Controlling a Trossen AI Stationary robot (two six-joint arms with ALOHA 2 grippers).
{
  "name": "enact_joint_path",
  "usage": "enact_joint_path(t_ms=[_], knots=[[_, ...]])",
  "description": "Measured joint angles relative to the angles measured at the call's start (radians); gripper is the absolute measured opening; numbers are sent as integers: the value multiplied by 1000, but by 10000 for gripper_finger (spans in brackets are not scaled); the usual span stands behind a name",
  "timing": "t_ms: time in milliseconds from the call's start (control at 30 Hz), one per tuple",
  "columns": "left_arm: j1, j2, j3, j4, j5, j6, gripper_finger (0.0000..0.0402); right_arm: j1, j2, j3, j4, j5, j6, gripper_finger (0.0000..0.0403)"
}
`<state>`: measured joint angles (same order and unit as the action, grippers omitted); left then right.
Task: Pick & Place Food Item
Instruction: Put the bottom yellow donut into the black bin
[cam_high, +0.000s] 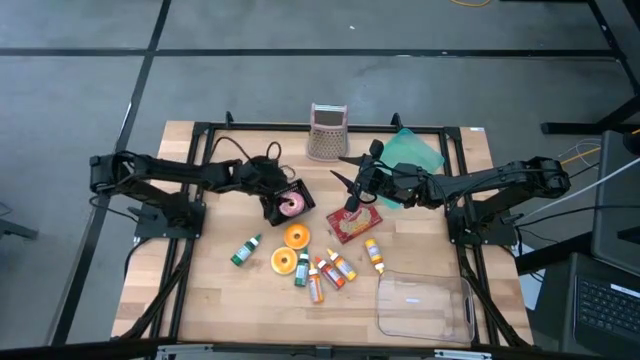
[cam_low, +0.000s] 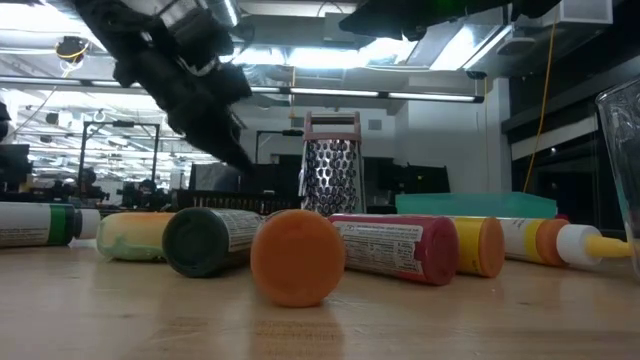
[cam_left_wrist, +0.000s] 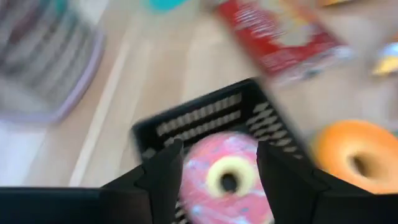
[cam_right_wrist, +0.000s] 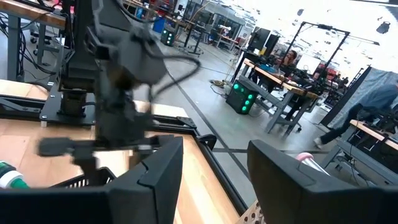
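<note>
Overhead view: the left gripper (cam_high: 283, 200) sits at frame centre-left, directly above a small black basket (cam_high: 306, 190). The pink frosted donut (cam_high: 291, 206) lies inside that basket, between the spread fingers (cam_left_wrist: 163, 177) (left wrist view: the pads flank the donut, but contact cannot be told). The right gripper (cam_high: 352, 177), fingers parted and empty, hangs right of centre above a red packet (cam_high: 353, 222). Below the basket lie two orange donuts (cam_high: 296, 236), with small bottles (cam_high: 322, 272) scattered alongside them. A metal grater (cam_high: 327, 131) stands at upper centre.
</note>
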<state>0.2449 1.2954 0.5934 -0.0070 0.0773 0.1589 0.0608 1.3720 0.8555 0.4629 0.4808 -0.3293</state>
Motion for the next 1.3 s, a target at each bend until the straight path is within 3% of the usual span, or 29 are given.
enact_joint_path(t_ms=[267,533,733,967,1300], knots=[[-264,-32,54,-36,-31,131,178,-1,0,0,0,0,0,178],[-455,-27,123,-249,-40,-68,171,-1,0,0,0,-3,1,178],[-570,8,122,-276,-52,-208,173,-1,0,0,1,-3,5,178],[-656,161,123,-200,-102,-258,171,0,0,0,14,-3,6,178],[-682,365,221,-221,-138,-211,171,5,0,0,15,-3,6,178]])
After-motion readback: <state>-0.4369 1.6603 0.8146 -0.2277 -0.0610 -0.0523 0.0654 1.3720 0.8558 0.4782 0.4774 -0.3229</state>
